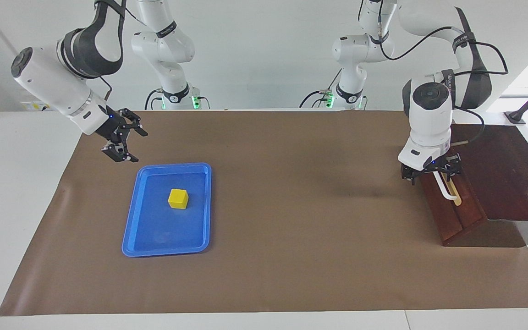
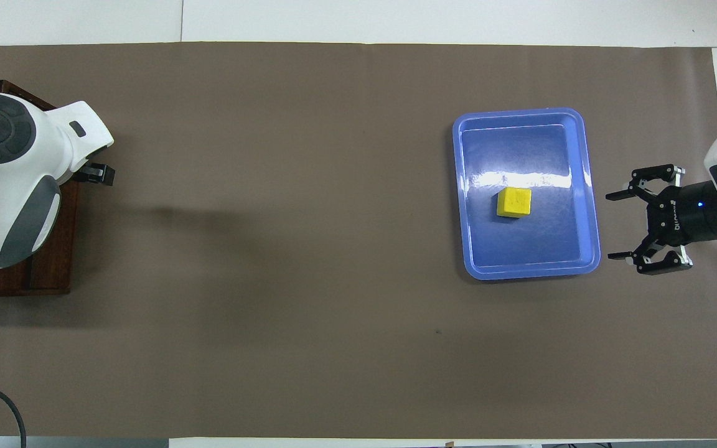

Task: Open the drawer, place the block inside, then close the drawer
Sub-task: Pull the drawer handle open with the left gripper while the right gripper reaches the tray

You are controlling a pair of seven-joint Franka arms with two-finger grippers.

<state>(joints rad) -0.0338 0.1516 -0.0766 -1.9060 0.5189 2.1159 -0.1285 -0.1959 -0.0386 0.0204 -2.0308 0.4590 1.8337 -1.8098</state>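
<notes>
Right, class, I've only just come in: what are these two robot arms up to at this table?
The left gripper is down at the white bar handle of the dark reddish-brown wooden drawer, which is not yet open. The right gripper, fingers open, hovers by the blue rectangular tray on the side away from the drawer. The small bright yellow cube sits untouched in that tray on the brown table cover.
</notes>
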